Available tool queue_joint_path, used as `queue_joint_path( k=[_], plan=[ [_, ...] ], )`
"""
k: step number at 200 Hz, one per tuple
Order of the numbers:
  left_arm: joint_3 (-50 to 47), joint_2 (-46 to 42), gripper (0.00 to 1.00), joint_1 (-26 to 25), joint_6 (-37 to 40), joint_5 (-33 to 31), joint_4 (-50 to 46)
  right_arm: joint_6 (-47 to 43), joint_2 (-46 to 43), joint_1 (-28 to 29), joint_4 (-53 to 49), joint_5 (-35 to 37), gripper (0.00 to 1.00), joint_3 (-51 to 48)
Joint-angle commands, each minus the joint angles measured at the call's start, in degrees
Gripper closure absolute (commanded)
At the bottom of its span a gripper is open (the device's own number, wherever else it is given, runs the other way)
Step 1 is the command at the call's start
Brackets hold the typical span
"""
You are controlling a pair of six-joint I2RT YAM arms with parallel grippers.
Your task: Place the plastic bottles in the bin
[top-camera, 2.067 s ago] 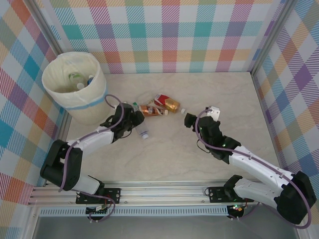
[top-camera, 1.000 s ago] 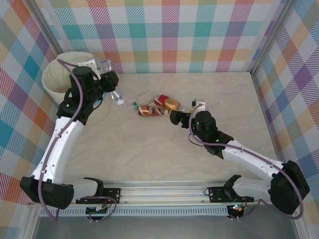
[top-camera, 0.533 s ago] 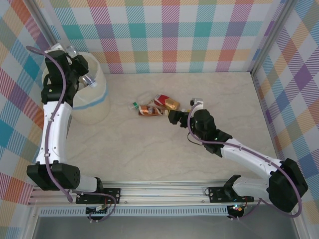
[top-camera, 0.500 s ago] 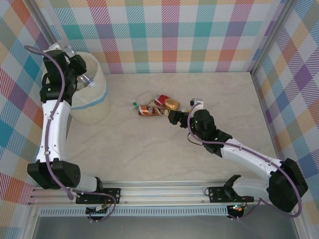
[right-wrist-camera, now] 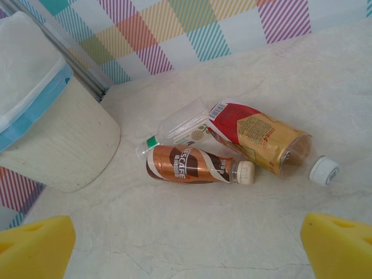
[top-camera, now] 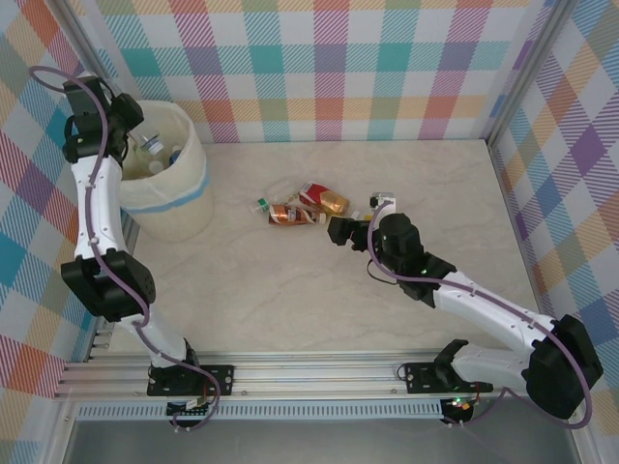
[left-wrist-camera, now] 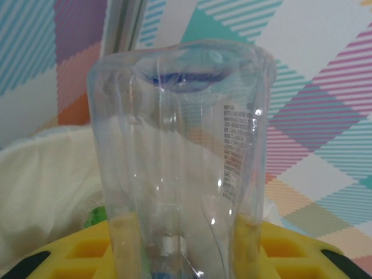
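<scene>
A clear bottle [left-wrist-camera: 180,163] is seen upright in the middle of the left wrist view. It is clamped between the yellow fingers [left-wrist-camera: 87,256] of the left hand [left-wrist-camera: 186,258], which is closed tight on it (small print can be made out down its right side). Behind it, at the lower left of that frame, the cream inside of the bin [left-wrist-camera: 40,186] is visible.

In the top view the left hand [top-camera: 126,118] is found at the upper left, over the far left rim of the bin [top-camera: 179,198], and two bottles [top-camera: 148,147] can be made out lying inside it.

Three more bottles are seen on the tabletop [top-camera: 290,300] near the frame's centre, lying close together: a brown-labelled bottle [right-wrist-camera: 192,164], a red-and-gold bottle [right-wrist-camera: 261,136] and a green-capped bottle [right-wrist-camera: 174,129]. A white cap [right-wrist-camera: 324,170] sits on the red-and-gold bottle's mouth. The right hand [top-camera: 340,230] is held just right of this cluster, opened wide, with nothing gripped.
</scene>
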Motion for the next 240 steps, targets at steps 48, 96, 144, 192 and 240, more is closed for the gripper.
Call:
queue_joint_path(
  k=[48, 96, 144, 192, 240],
  plan=[
    [8.5, 8.9, 0.45, -1.1, 1.3, 17.0, -10.1, -1.5, -0.2, -0.2, -0.7, 0.9, 0.00, 0.8],
    [13.4, 10.3, 0.00, -2.8, 0.4, 17.2, -13.8, -1.8, 2.9, -0.2, -2.5, 0.5, 0.00, 2.6],
    [11.9, 5.5, 0.00, -2.7, 0.4, 13.9, -13.4, -6.6, 7.3, -0.3, -5.0, 0.7, 0.00, 5.8],
    [4.5, -1.7, 0.00, -3.4, -2.1, 15.0, -5.8, -18.1, 13.7, -1.1, -10.0, -0.2, 0.00, 11.3],
    [-2.1, -6.4, 0.00, -5.4, -5.3, 15.5, -0.9, -22.9, 21.9, -4.8, -16.3, -4.5, 0.04, 18.8]
  ],
)
